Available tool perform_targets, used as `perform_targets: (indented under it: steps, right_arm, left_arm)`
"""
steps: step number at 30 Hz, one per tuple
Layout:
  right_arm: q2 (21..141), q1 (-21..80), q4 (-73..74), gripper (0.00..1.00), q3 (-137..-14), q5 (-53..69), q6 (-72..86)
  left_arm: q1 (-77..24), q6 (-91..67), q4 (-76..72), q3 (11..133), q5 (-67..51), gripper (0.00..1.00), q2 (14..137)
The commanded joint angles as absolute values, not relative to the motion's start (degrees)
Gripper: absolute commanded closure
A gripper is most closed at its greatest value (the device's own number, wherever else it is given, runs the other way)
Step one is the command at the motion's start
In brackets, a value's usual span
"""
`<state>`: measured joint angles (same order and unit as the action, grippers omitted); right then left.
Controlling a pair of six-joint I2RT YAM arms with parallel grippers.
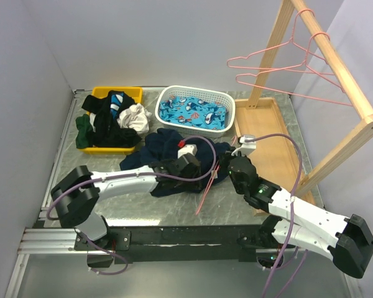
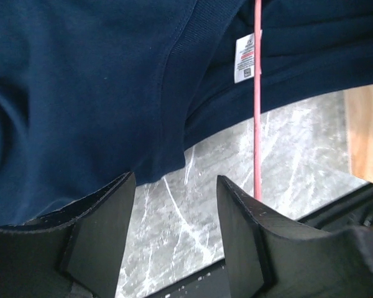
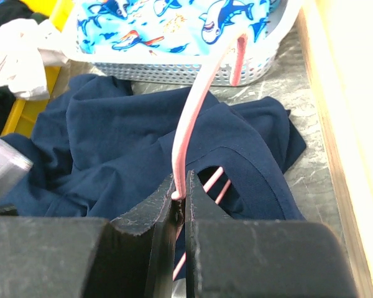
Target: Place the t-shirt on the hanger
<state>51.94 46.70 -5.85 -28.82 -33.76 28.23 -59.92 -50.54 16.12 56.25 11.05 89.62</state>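
Observation:
The navy t-shirt (image 1: 165,146) lies crumpled on the marble table in front of the two baskets. A pink hanger (image 1: 206,189) slants across its right part, with one end on bare table. My right gripper (image 3: 181,183) is shut on the hanger's hook (image 3: 193,105), and the hanger's wires pass down through an opening in the t-shirt (image 3: 112,136). My left gripper (image 2: 174,180) hangs open over the t-shirt's near edge (image 2: 81,93), with only bare table between its fingers. The collar's white label (image 2: 245,59) and the pink wire (image 2: 257,124) lie just beyond it.
A yellow bin (image 1: 133,93) with a black, green and white clothes heap stands at the back left. Beside it is a white basket (image 1: 196,92) of whale-print fabric. On the right, a wooden rack (image 1: 336,68) on a wooden tray base (image 1: 270,143) carries two more pink hangers (image 1: 280,68).

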Motion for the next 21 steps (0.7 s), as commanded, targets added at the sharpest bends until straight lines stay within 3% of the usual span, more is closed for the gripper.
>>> perform_targets:
  steps: [1,5,10,13,14,15,17,21]
  right_arm:
    - [51.06,47.29,-5.19,1.0,-29.53,-37.26,32.77]
    - [51.68,47.9,-3.87,1.0,-30.32,-39.99,34.36]
    - [52.91,48.51,-2.55,1.0,-31.38,-41.92,36.65]
    - [53.52,49.04,-2.11,1.0,-32.17,-42.45,37.09]
    - [54.05,49.04,-1.94,1.0,-32.52,-42.36,37.26]
    - [54.4,49.13,-1.85,1.0,-32.95,-42.54,37.79]
    - [55.45,49.22,-1.5,1.0,-33.57,-43.06,38.67]
    - [57.39,49.39,1.67,1.0,-36.38,-44.56,42.28]
  left_arm:
    - [-61.7,-52.03,19.24,60.11,15.38,0.38,92.37]
    - [-61.96,-53.7,19.51,60.21,18.1,0.41,93.86]
    - [-62.14,-55.1,17.84,59.5,19.25,0.55,96.15]
    - [-62.14,-56.16,16.35,58.1,19.25,0.69,96.07]
    - [-62.14,-56.42,16.0,57.31,19.42,0.76,95.8]
    - [-62.14,-56.43,15.82,56.96,19.68,0.88,94.84]
    - [-62.14,-56.34,15.21,55.56,19.6,0.97,93.44]
    - [-61.96,-55.72,13.19,52.39,18.46,0.99,88.52]
